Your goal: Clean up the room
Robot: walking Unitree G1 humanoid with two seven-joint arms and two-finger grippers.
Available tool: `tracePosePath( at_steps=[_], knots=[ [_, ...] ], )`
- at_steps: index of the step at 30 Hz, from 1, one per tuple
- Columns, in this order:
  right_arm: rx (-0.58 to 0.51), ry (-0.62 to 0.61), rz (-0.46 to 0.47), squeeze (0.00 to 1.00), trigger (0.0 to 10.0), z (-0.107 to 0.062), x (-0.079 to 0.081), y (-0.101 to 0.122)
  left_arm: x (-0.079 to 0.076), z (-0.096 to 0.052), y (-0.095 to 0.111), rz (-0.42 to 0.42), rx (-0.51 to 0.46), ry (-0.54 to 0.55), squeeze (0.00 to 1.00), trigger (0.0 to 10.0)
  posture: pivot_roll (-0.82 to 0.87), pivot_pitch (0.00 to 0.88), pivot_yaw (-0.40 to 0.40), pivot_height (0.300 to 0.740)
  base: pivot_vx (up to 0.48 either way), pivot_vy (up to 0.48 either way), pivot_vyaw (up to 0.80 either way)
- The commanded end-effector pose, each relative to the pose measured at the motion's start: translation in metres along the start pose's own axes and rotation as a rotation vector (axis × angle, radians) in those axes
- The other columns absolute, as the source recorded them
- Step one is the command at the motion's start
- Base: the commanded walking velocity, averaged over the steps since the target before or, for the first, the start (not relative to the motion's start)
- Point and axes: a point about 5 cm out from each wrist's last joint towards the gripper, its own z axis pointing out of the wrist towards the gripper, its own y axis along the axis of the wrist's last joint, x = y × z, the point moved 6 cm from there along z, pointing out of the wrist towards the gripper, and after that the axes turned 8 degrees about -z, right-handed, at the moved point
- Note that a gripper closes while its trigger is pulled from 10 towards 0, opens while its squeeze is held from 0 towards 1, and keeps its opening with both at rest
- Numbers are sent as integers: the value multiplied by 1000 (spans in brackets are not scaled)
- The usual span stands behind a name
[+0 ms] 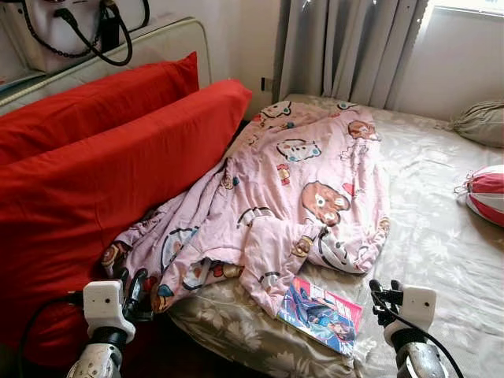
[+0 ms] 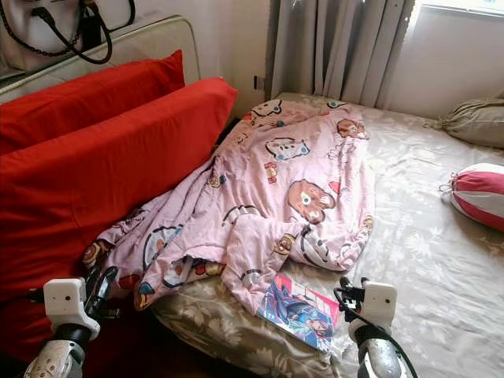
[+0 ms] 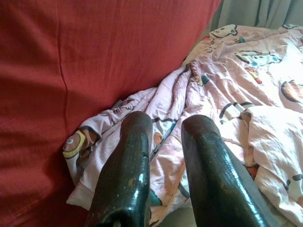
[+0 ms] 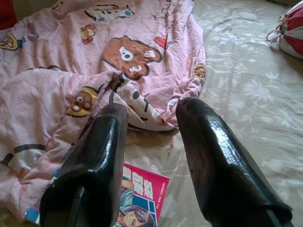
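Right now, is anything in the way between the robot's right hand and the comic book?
Nothing visible blocks it. The right gripper, fingers open, hovers just beside the comic book, which lies on the bed. Only the pink blanket overlaps the book's far edge.

Matt cloth blanket point(image 1: 291, 189), glossy comic point(image 1: 321, 313)

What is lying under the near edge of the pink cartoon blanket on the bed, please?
A comic book pokes out from under the pink blanket, its upper corner tucked beneath the fabric, resting on the floral bedsheet. Anything else beneath the crumpled blanket is hidden.
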Motion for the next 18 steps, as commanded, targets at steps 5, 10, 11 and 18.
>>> tracePosePath(
  at_steps=[5, 10, 11, 18],
  knots=[
    [-7, -6, 22, 0, 10000, 1, 0, 3, 0, -3, -2, -7, 21, -4, 0, 10000, 88, 0, -43, 680, 0, 0, 0],
    [-21, 18, 59, 1000, 10000, 2, 4, 5, 1, -4, -3, -6, 25, -7, 0, 10000, 89, 0, -42, 680, 0, 0, 0],
    [-23, 21, 62, 1000, 10000, 2, 5, 6, 1, -4, -3, -5, 26, -8, 0, 10000, 89, 0, -42, 680, 0, 0, 0],
    [1, 17, 33, 0, 10000, 4, 7, 3, 1, -4, -4, -7, 39, -15, 0, 10000, 92, 0, -42, 680, 0, 0, 0]
  ],
)
